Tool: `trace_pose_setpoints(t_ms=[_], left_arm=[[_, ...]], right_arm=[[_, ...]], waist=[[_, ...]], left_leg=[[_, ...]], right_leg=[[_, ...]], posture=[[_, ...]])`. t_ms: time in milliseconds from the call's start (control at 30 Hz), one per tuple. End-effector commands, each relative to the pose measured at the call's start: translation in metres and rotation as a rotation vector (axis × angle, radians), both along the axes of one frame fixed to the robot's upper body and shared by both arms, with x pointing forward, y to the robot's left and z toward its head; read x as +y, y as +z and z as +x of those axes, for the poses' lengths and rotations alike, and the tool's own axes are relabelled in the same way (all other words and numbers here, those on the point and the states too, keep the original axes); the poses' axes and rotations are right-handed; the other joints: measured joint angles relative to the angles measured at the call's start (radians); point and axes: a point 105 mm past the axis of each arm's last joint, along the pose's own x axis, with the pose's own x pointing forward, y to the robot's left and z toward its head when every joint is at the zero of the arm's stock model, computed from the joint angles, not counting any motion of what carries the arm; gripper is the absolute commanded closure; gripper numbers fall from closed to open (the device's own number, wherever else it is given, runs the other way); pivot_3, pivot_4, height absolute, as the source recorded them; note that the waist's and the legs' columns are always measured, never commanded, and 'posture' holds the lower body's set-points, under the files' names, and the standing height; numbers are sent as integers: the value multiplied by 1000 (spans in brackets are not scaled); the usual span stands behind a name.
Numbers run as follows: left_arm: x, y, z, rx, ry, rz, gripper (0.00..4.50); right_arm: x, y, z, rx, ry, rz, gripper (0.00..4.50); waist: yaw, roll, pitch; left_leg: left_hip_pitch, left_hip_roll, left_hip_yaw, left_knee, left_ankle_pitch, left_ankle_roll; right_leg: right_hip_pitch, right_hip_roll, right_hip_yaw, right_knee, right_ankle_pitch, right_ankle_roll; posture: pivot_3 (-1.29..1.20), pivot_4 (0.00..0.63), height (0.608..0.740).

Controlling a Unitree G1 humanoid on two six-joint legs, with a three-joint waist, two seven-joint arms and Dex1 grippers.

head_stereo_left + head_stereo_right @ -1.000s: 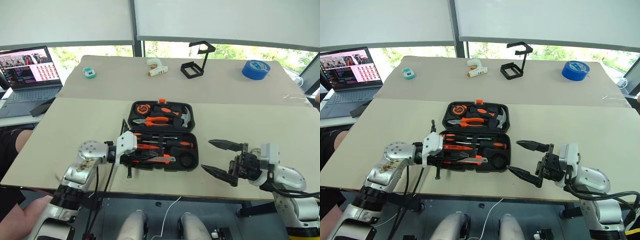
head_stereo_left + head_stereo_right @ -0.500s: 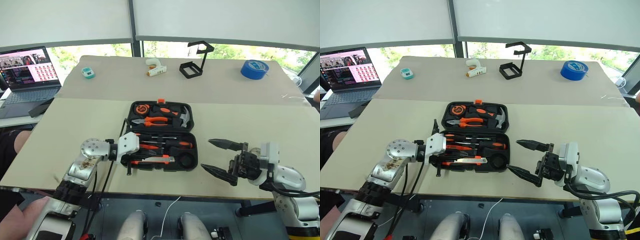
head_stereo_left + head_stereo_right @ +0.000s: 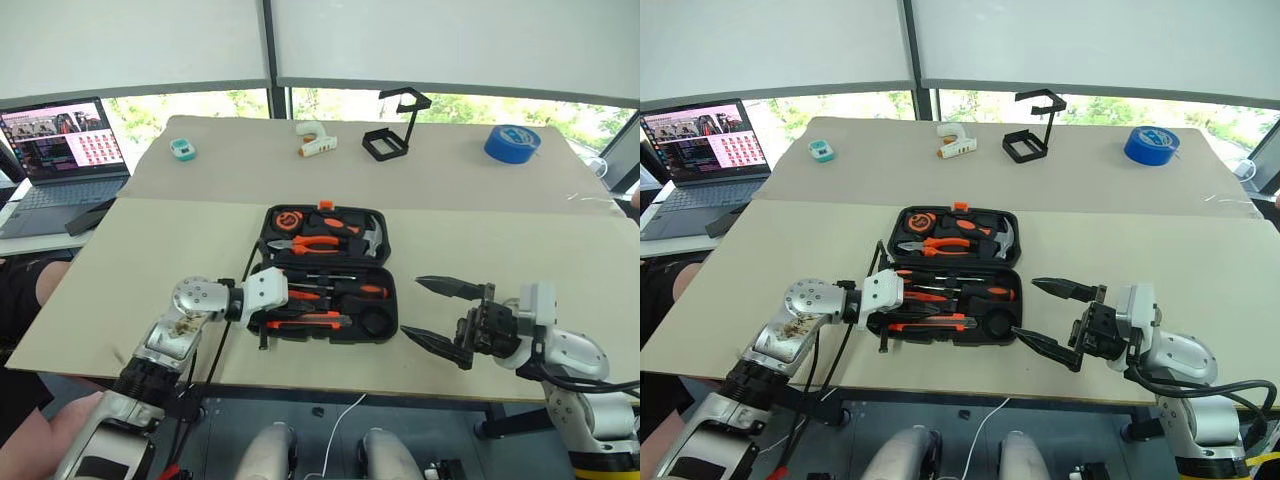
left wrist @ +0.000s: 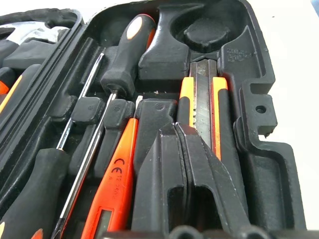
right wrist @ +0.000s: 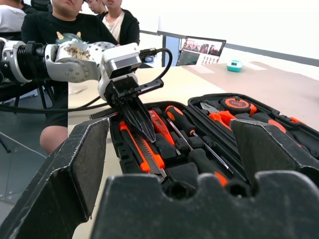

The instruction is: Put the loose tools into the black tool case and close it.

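Packing looks done: black tool case [image 3: 325, 272] lies open, left pincer [image 5: 142, 122] pinched together empty inside it, right pincer [image 3: 435, 312] spread apart; closing remains.

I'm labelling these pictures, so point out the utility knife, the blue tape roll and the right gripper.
utility knife [image 4: 203, 107], left wrist view, middle of its body.
blue tape roll [image 3: 512, 142], left eye view, its top face.
right gripper [image 3: 432, 311], left eye view, midway between its open fingertips.

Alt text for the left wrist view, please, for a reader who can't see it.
The left pincer, shut, points into the open black tool case, its tips over the orange-and-black utility knife lying in its slot. Beside the knife lie a slim orange tester screwdriver and two black-handled screwdrivers, each in a moulded slot.
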Motion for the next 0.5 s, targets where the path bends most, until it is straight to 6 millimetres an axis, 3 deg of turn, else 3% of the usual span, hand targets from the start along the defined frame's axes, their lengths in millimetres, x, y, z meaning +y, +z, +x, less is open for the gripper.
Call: trace_pose_setpoints(t_ms=[33,67,100,133,233,300,400,500], left_arm=[[7,-3,-5,78,30,-121,4436],[9,13,-4,81,38,-209,4436],[12,26,-3,70,42,-271,3936],[17,37,-3,70,47,-309,3733],[28,57,-7,48,49,-344,2627],[37,66,-16,44,40,-347,1770],[53,71,-30,46,40,-349,888],[75,60,-45,94,85,-318,68]], right_arm=[[-6,7,0,-29,-24,0,0],[-10,8,0,-24,-45,5,0],[-16,9,-1,13,-60,25,0],[-23,9,-1,14,-89,15,0],[-48,9,-3,5,-199,-1,0],[-72,7,-9,12,-294,-23,0],[-110,0,-26,18,-451,-81,0],[-152,-10,-50,27,-640,-144,0]], waist=[[-1,0,0],[-2,0,0],[-2,-1,0],[-3,-1,1],[-3,-3,3],[-3,-3,3],[-1,-3,3],[-2,-3,3]], left_leg=[[0,0,0,0,0,0],[0,0,0,0,0,0],[-1,0,0,0,0,0],[-3,1,0,0,0,0],[-5,1,0,0,0,0],[-5,1,-1,0,0,0],[-5,1,0,-2,-1,1],[-4,1,0,-3,-1,1]], right_leg=[[0,0,0,0,0,0],[-1,0,0,0,0,0],[-2,0,0,0,0,0],[-3,0,0,0,0,0],[-6,1,0,0,0,0],[-5,1,0,0,0,0],[-5,-1,0,-1,0,0],[-4,-4,0,-3,-1,-1]], posture=[[0,150,740],[0,150,740],[0,150,740],[0,150,740],[0,150,740],[0,150,740],[0,150,740],[0,150,740]])
